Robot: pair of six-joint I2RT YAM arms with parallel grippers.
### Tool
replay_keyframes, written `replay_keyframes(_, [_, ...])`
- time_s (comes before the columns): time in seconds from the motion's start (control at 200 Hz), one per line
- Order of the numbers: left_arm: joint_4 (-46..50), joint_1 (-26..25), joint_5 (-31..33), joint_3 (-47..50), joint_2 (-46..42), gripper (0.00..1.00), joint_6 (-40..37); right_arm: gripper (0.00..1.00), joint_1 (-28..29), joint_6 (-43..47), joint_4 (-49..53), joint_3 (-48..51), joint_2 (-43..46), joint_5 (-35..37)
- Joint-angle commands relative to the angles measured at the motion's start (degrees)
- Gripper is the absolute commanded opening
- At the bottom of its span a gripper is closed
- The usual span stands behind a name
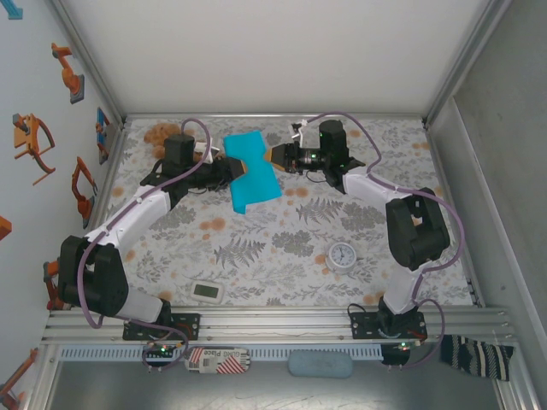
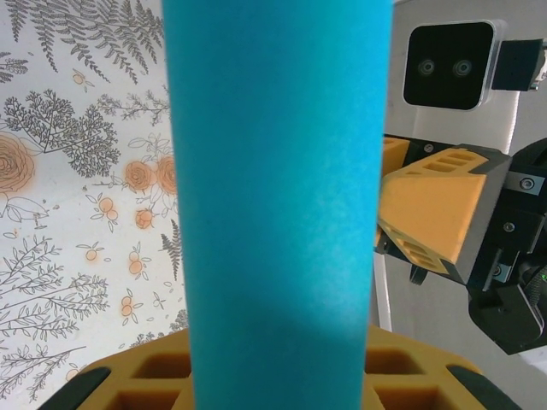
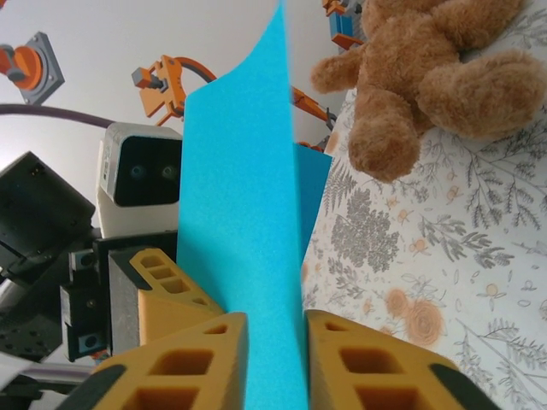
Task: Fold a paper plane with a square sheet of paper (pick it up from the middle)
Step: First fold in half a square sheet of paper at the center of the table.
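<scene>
The sheet (image 1: 256,188) is off the bench (image 1: 256,265), upright at the far middle — left end effector (image 2: 278,359) and right end effector (image 3: 275,325) both clenched on it. We think it is bent once at most; every plane fold remains.

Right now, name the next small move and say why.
Probably open the left gripper while the right gripper tightens on the square sheet of paper: the left gripper and right gripper pinch it from opposite sides, raised and bent over rather than flat.
</scene>
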State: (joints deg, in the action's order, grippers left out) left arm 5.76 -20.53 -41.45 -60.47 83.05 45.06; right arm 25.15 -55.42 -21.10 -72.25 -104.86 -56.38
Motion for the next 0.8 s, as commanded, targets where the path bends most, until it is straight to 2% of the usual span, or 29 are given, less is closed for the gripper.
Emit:
replay_keyframes(0.0, [0.9, 0.5, -1.3, -2.3, 0.5, 0.31, -1.9, 0.18, -0.3, 0.7, 0.2, -2.4, 2.1, -1.6])
replay_keyframes(0.16, [0.6, 0.4, -1.7, -2.6, 0.7, 0.31, -1.7, 0.09, -0.3, 1.3, 1.3, -2.5, 2.1, -1.8])
replay_keyframes(0.24, [0.7, 0.4, -1.6, -2.6, 0.7, 0.33, -1.6, 0.0, -0.3, 2.2, 3.0, -2.9, 2.5, -1.6])
replay_keyframes(0.305, [0.9, 0.6, -1.5, -2.6, 0.5, 0.35, -1.5, 0.0, -0.3, 3.8, 5.3, -3.3, 3.1, -0.6])
replay_keyframes(0.421, [2.7, 1.0, 0.4, -2.6, -0.3, 0.47, -1.9, 0.0, -0.4, 7.6, 10.3, -4.0, 5.1, 2.5])
replay_keyframes(0.546, [7.1, 1.8, 6.3, -2.4, -2.6, 0.77, -3.8, 0.0, -1.7, 8.7, 13.0, -3.2, 7.7, 6.5])
replay_keyframes(0.661, [11.4, 2.4, 14.5, -1.7, -6.0, 0.99, -5.7, 0.0, -4.2, 8.6, 14.9, -2.1, 10.0, 9.2])
replay_keyframes(0.791, [14.3, 3.0, 24.0, -0.1, -10.7, 0.96, -6.8, 0.0, -7.2, 11.2, 20.5, -1.9, 12.9, 11.5])
